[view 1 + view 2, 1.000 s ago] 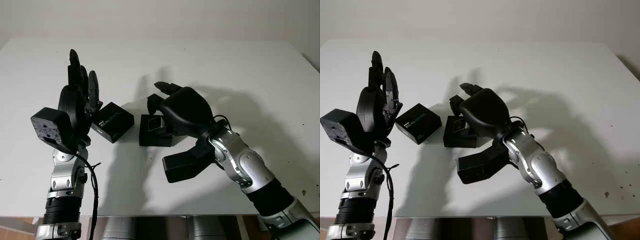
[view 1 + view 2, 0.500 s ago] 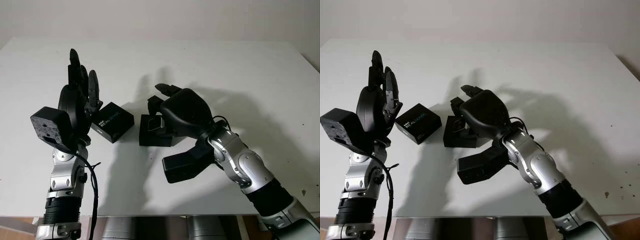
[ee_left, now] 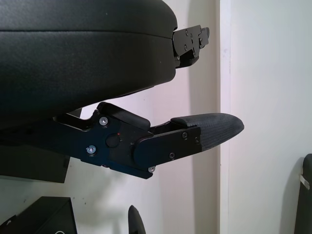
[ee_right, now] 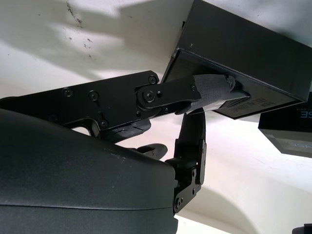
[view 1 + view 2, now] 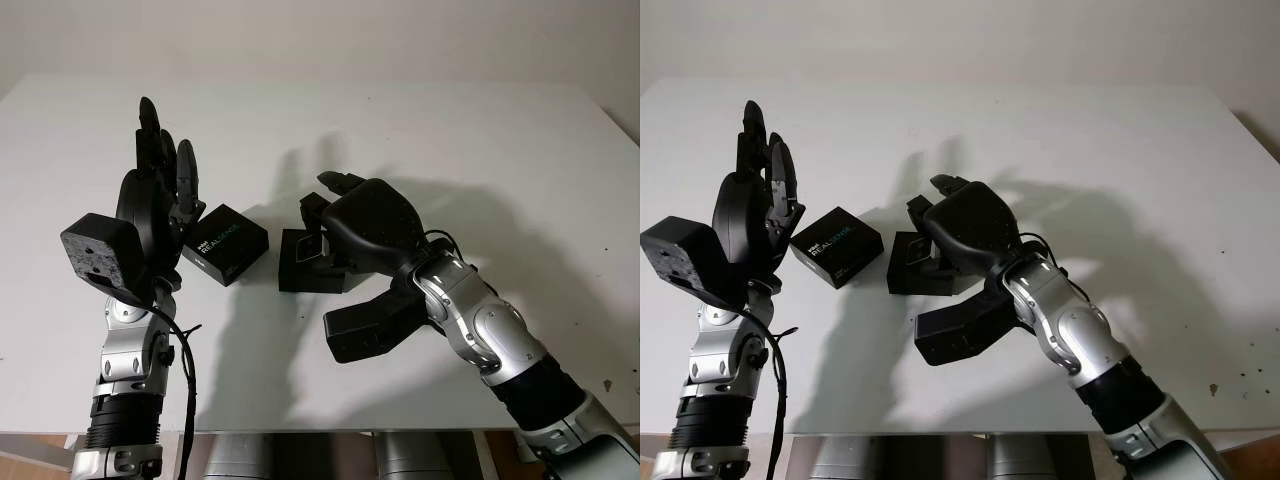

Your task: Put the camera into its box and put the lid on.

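Left eye view finds the right hand [image 5: 345, 215] hovering at mid-table, its shell covering the right part of the open box [image 5: 305, 262]. From the right wrist view, one taped finger [image 4: 212, 90] reaches into the box's open top, yet whether the hand grips anything cannot be told. What sits inside the box is hidden by the hand; a pale-edged square outline near the middle of its top is too small to name, and no camera can be picked out. The box stands flat and squarish, its long axis hard to judge with so much of it covered.

Just left of the box, apart by a thin strip of white, lies the lid [image 5: 225, 243], printed side up and turned at a slant to the box, one corner toward the robot.

Beyond the lid the left hand [image 5: 160, 190] is raised off the table [image 5: 480, 130], open, fingers pointing up, holding nothing; one of its fingers hides a little of the lid's left edge.

Wide bare tabletop stretches behind both hands and out to the right edge, with less room at the front, where both forearms cross the near rim.
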`<act>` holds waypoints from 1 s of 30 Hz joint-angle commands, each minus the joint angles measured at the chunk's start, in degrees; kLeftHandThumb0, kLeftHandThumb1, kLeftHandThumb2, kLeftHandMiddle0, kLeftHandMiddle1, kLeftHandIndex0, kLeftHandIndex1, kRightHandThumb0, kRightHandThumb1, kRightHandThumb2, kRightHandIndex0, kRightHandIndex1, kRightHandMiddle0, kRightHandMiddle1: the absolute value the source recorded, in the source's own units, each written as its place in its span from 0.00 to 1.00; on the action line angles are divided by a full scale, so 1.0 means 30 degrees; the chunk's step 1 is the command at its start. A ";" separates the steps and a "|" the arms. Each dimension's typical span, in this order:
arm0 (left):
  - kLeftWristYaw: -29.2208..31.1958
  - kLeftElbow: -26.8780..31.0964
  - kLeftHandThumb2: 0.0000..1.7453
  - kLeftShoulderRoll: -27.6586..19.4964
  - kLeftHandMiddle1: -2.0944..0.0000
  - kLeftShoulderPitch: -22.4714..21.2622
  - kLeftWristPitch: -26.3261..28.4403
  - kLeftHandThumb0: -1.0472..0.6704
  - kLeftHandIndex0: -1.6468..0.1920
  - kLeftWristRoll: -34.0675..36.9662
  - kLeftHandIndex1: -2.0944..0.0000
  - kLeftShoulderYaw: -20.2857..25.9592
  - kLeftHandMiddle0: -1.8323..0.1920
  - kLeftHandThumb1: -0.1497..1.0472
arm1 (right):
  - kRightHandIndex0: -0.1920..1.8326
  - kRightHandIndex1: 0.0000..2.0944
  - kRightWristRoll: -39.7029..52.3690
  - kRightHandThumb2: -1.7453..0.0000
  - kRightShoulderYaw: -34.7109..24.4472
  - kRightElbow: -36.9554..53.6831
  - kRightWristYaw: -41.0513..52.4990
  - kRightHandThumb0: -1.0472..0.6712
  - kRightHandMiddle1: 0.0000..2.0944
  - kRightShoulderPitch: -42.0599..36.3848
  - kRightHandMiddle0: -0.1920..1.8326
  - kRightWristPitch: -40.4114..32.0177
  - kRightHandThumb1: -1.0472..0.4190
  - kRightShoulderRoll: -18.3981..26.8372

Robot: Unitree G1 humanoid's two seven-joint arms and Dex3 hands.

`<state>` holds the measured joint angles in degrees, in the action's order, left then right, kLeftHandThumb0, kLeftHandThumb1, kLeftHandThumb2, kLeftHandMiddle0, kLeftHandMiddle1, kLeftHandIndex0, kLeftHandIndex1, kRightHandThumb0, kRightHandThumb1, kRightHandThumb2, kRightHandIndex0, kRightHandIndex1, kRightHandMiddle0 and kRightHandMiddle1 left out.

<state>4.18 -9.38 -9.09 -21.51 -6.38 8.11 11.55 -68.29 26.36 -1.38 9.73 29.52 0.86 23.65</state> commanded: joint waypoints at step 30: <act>0.0451 0.0780 0.36 -0.0553 1.00 -0.0038 0.0550 0.20 1.00 0.0046 1.00 -0.0035 1.00 1.00 | 0.37 0.03 0.7015 0.97 -0.1632 -0.3759 -0.2067 0.35 0.60 0.0560 0.28 0.2415 0.04 0.0047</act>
<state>5.34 -8.36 -10.36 -21.50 -4.84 8.15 11.55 -47.76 22.33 -11.93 4.39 30.54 7.84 23.74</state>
